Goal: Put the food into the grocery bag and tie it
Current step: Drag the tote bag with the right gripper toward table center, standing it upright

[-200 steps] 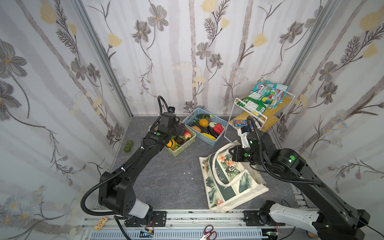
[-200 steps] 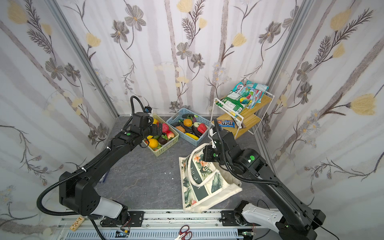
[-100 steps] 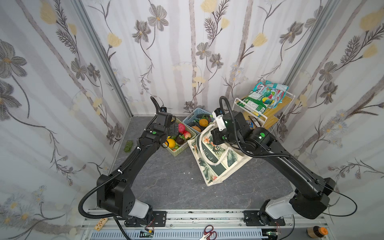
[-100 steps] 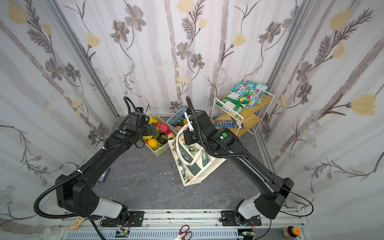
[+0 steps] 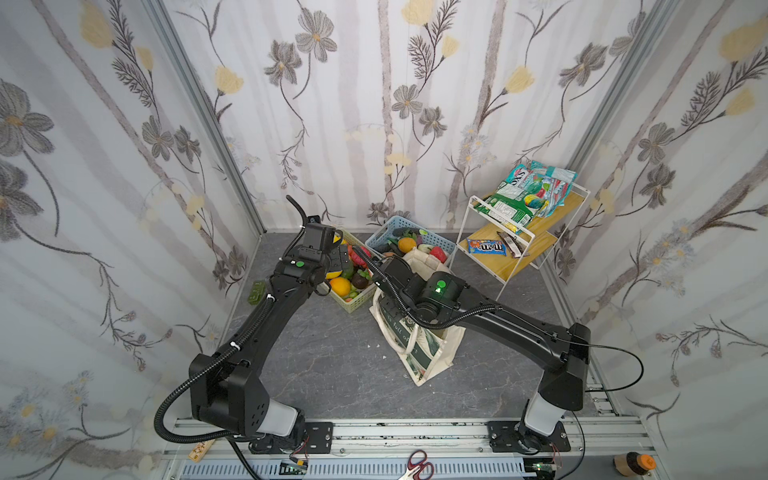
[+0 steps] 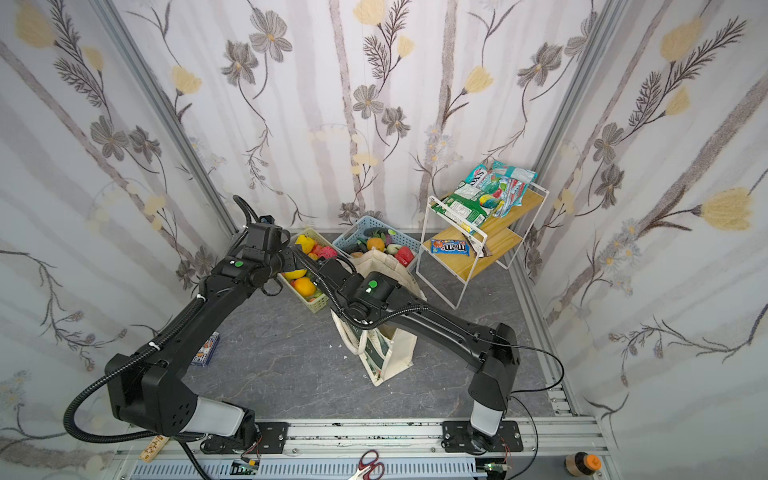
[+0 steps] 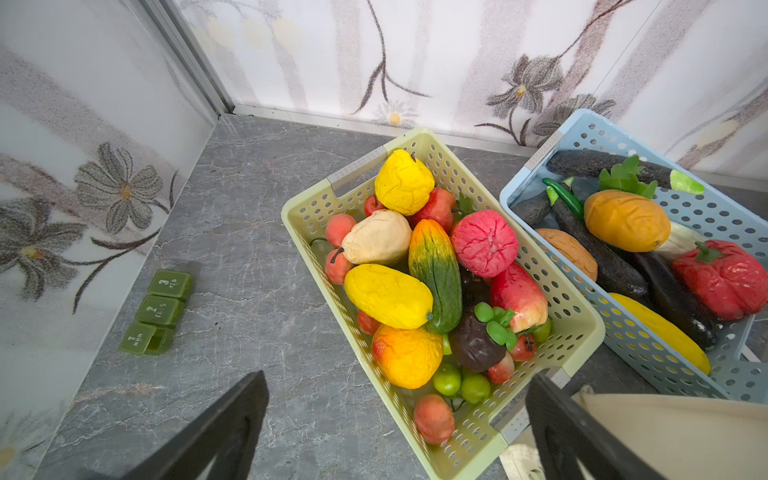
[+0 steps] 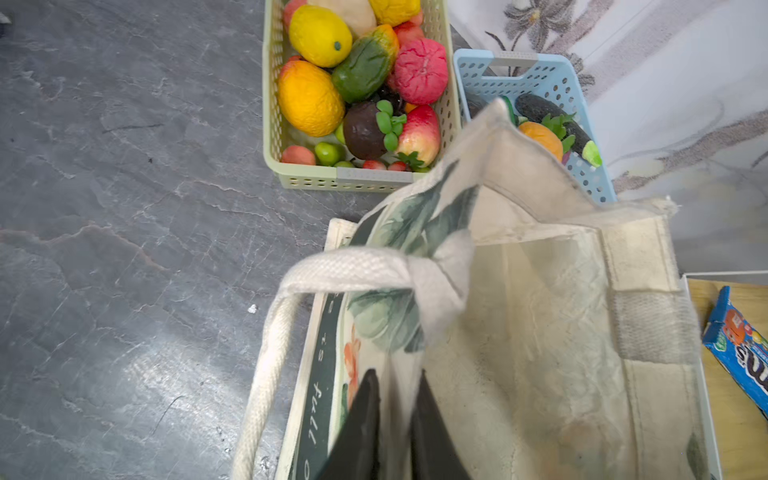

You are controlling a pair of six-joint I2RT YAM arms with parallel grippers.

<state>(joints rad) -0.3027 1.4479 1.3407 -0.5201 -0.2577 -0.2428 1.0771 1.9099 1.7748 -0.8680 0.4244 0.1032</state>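
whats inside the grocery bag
Inside the grocery bag only cream lining shows, in the right wrist view; its bottom is blurred, so contents there cannot be ruled out.

I find the widest free room across the bench's (image 5: 332,374) front and centre, bare stone apart from the pill box and a small blue box lying along the left side. At the back edge the green basket (image 7: 561,291) and blue basket (image 7: 648,349) stand just beside each other, which closes the lane between them. The grocery bag (image 8: 540,332) stands just in front of their near ends, its mouth open to an approach from above. The wire rack (image 5: 505,266) fills the back right corner, and I see only a narrow bare lane between it and the bag.
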